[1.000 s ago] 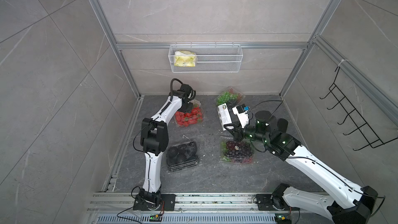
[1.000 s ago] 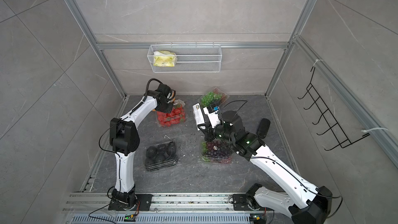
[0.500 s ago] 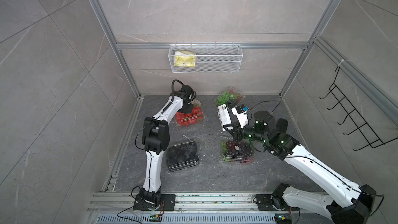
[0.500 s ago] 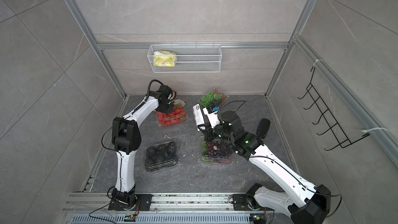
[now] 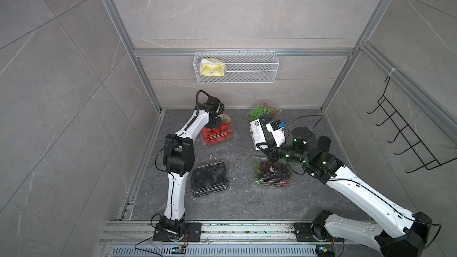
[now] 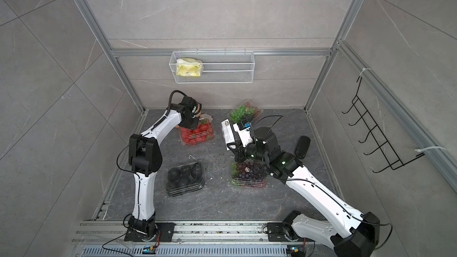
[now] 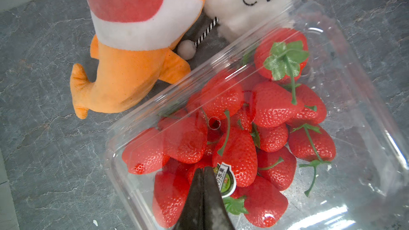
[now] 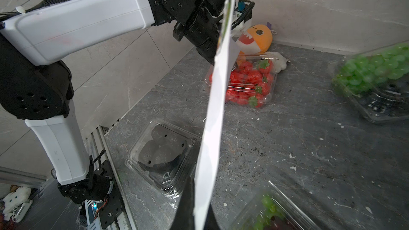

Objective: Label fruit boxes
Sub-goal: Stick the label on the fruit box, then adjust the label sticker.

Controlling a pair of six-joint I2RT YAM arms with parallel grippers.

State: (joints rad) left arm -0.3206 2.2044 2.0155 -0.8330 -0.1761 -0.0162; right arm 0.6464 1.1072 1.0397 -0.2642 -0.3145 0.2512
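Fruit boxes: four clear lidded boxes, all closed, set well apart on the table in two rows.
Table [image 5: 237, 201]: dark grey stone top, walled on three sides.
Wire basket [image 5: 249, 70]: hangs on the back wall, with a yellow packet [image 5: 212, 70] at one end.
Strawberry box [image 7: 345, 98]: back row, on the left arm's side; red berries fill it.
Green grape box [image 5: 263, 112]: back row, near the back wall on the right arm's side; it looks tilted.
Purple grape box [image 6: 248, 174]: front row, under the right arm's wrist; a small round sticker sits on its lid.
Dark fruit box [image 5: 209, 178]: front row, beside the left arm's upright link.
Sticker sheet [image 8: 212, 111]: white paper, held up off the table between the two grape boxes.
Orange toy [image 7: 132, 63]: lies against the strawberry box's far edge.
White toy [image 7: 243, 3]: touches the orange toy and the same box.
Right gripper [image 5: 261, 146]: jaws clamped on the bottom edge of the sticker sheet.
Left gripper [image 7: 203, 170]: jaws pressed together, tips on the strawberry box lid.
Round label [image 7: 224, 180]: on that lid, just beside the left gripper's tips and partly hidden by them; whether it is pinched I cannot tell.
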